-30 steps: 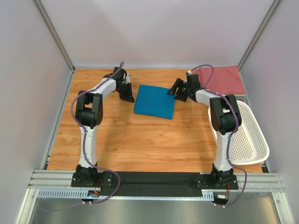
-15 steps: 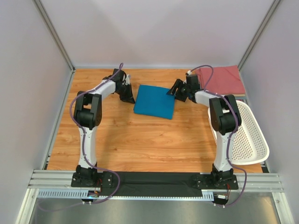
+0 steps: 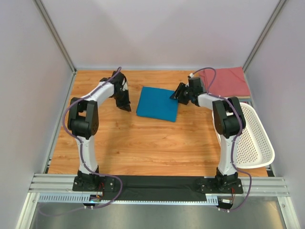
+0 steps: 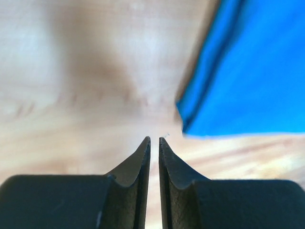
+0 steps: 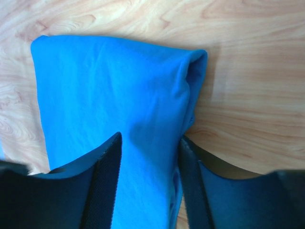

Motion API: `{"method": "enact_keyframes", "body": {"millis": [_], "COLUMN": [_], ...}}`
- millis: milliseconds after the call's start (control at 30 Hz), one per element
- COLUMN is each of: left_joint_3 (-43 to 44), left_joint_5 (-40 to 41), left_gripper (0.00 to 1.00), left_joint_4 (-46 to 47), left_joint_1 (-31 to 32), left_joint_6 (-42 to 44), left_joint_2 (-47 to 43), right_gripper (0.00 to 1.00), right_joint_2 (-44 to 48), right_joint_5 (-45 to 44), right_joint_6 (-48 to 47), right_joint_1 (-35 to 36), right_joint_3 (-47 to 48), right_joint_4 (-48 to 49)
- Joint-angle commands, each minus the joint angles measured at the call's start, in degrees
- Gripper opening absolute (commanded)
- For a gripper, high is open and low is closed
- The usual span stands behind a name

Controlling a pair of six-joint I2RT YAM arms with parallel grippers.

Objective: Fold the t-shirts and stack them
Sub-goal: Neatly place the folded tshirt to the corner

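A teal-blue t-shirt point(image 3: 157, 104) lies folded into a flat rectangle at the middle of the table. A salmon-red t-shirt point(image 3: 228, 82) lies folded at the back right corner. My right gripper point(image 3: 177, 95) is low at the blue shirt's right edge. In the right wrist view its jaws point(image 5: 150, 136) stand apart astride that folded edge point(image 5: 186, 95), with blue cloth between them. My left gripper point(image 3: 125, 106) hovers over bare wood just left of the shirt. Its fingers point(image 4: 154, 138) are almost together with nothing between them, and the shirt's corner point(image 4: 248, 71) lies ahead to the right.
A white perforated basket point(image 3: 259, 143) stands at the right edge of the wooden table point(image 3: 143, 143), beside the right arm. Grey walls close in the left, right and back sides. A black strip and metal rails run along the near edge.
My left arm has swung a little to the left, away from the blue shirt's edge. The right gripper's jaws have narrowed around the shirt's right edge.
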State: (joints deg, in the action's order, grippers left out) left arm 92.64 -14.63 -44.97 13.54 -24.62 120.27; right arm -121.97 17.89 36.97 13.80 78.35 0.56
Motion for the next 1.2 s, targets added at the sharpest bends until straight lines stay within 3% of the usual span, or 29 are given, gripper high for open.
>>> {"method": "enact_keyframes", "body": {"millis": [0,100,133,200,367,533,867,1033,1167], "left_joint_3": [-0.35,-2.9,-3.51,-5.88,-14.49,-21.18,-22.86,-22.77,-22.94], "left_joint_5": [2.16,2.15,2.67,4.08,3.74,2.77,0.92,1.36,2.24], "left_gripper": [0.19,0.2,0.2,0.2,0.21,0.21,0.21,0.2,0.2], "left_joint_4": [-5.91,-8.54,-9.34,-11.09,-9.0,-4.16,-3.63,-3.9,-4.42], "left_joint_1": [0.26,0.52,0.52,0.52,0.52,0.52,1.22,1.31,1.92], "left_joint_6": [-0.61,1.93,2.55,4.92,5.55,5.37,6.25,6.6,7.04], "left_joint_2": [-12.23,-19.18,-22.15,-25.16,-34.83,-37.57,-37.56,-37.56,-38.44], "right_gripper": [0.49,0.26,0.13,0.02,0.0,0.0,0.0,0.0,0.0], "right_joint_2": [-3.45,-3.27,-3.01,-1.08,2.26,2.09,-1.42,-4.76,-0.48], "right_joint_5": [-2.07,-2.77,-3.47,-4.35,-6.02,-8.48,-14.02,-17.89,-24.13], "right_joint_6": [-1.99,-3.65,-4.62,-8.38,-16.13,-24.04,-34.06,-38.54,-42.32], "right_joint_1": [0.96,0.96,0.96,0.96,0.52,0.0,-1.23,-2.9,-4.22], "right_joint_3": [-1.62,-1.18,-1.0,0.31,6.28,18.13,30.1,42.04,44.52], "right_joint_4": [-6.8,-7.76,-8.29,-10.21,-15.84,-28.49,-40.54,-53.27,-58.82]}}
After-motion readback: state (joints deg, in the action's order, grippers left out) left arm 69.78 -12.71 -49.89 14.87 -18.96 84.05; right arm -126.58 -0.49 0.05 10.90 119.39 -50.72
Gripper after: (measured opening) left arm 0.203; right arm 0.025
